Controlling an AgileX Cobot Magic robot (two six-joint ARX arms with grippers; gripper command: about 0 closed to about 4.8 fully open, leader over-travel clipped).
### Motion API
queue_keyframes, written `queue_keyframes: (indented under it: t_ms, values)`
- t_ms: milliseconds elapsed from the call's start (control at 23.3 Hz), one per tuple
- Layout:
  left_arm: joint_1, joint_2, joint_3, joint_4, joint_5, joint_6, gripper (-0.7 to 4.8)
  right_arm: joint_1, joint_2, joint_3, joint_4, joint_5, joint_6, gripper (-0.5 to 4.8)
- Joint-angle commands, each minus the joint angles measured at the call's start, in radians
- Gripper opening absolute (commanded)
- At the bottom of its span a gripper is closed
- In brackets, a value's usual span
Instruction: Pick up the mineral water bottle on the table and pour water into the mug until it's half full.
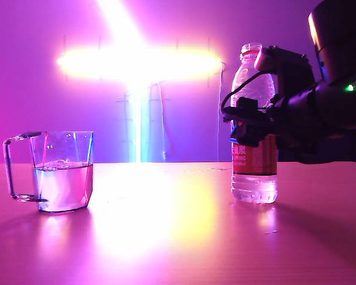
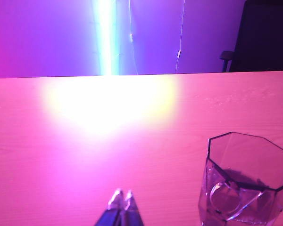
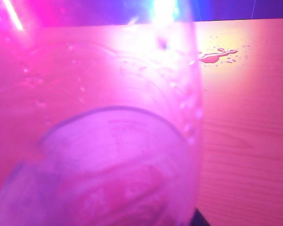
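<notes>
Bottle: I see the mineral water bottle [image 1: 254, 127] upright on the table [image 1: 178, 237], right side of the ext view, cap off as far as I can tell, a little water [image 1: 254, 191] left in the base under the red label. In the right wrist view the bottle [image 3: 99, 132] fills nearly the whole frame, blurred, very close to the cam.

Mug: mug [image 1: 62, 171] sits on the left of the ext view, well apart from the bottle, handle pointing away from it. Water in it reaches approx the halfway mark. Left wrist view shows the mug [image 2: 247, 181] from above, faceted rim, near the frame corner.

R gripper: right gripper [image 1: 252, 127] is at the bottle's mid-body, around label height, arm coming in from the right of the ext view. Dark fingers overlap the bottle but I can't tell whether they pinch it or stand off; the wrist cam gives no view of the jaws either.

L gripper: left gripper [image 2: 121, 200] low over bare table, beside the mug but not touching it. Fingertips pressed together, nothing betw them. Not visible in the ext view.

Table: small spilled puddle [image 3: 217, 55] w/ droplets on the wood beyond the bottle, seen from the right wrist cam. Strong glare patch mid-table.
</notes>
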Motion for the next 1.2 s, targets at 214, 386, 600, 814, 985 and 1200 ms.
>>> queue_keyframes:
  t_ms: [214,386,600,814,985,1200]
  values:
    - [-0.002,0.000,0.004,0.011,0.004,-0.003,-0.02,0.001,-0.003,0.004,-0.014,-0.004,0.001,4.12]
    - [-0.002,0.000,0.004,0.011,0.004,-0.003,-0.02,0.002,-0.015,-0.010,-0.026,-0.053,0.001,4.44]
    - [-0.002,0.000,0.004,0.011,0.004,-0.003,-0.02,0.007,-0.079,-0.083,-0.023,-0.049,0.001,4.62]
    - [-0.002,0.000,0.004,0.011,0.004,-0.003,-0.02,0.008,-0.205,-0.188,-0.025,-0.048,0.002,4.79]
    - [-0.002,0.000,0.004,0.011,0.004,-0.003,-0.02,0.008,-0.304,-0.244,-0.042,-0.049,0.044,4.79]
    - [-0.002,0.000,0.004,0.011,0.004,-0.003,-0.02,0.017,-0.425,-0.291,-0.078,-0.054,0.077,4.67]
